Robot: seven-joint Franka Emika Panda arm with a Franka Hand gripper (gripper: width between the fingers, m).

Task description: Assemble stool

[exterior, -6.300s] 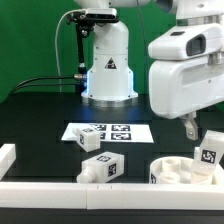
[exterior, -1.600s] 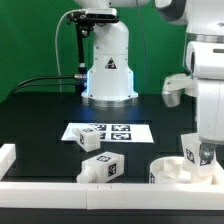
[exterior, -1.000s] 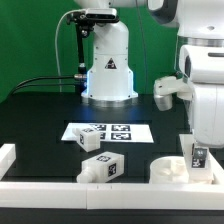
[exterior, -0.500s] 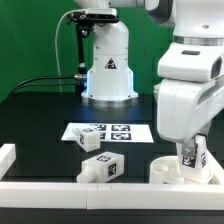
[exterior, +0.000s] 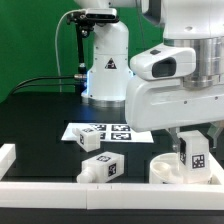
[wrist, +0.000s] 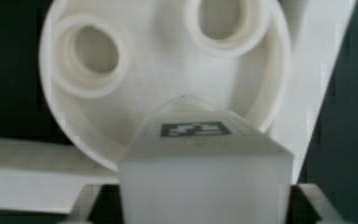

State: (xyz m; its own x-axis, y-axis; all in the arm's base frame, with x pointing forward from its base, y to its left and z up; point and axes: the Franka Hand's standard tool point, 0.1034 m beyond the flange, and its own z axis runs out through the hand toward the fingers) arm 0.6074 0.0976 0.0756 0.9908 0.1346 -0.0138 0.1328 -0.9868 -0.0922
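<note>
My gripper [exterior: 192, 152] is shut on a white stool leg [exterior: 194, 152] with a marker tag and holds it upright in the round white seat [exterior: 168, 170] at the exterior view's lower right. In the wrist view the leg [wrist: 202, 160] fills the space between my fingers [wrist: 91, 203], its tagged end pointing at the seat [wrist: 149, 75], whose round holes show. Two more tagged legs lie on the table, one [exterior: 91, 139] beside the marker board and one [exterior: 101, 168] by the front rail.
The marker board [exterior: 108, 131] lies flat mid-table. A long white border rail [exterior: 60, 191] runs along the front, with a short white rail end [exterior: 6, 158] at the exterior view's left. The robot base [exterior: 107, 70] stands behind.
The arm has turned about the wrist and come down a little, and the gripper, open before, has closed on the leg in the seat. The other legs have not moved.
</note>
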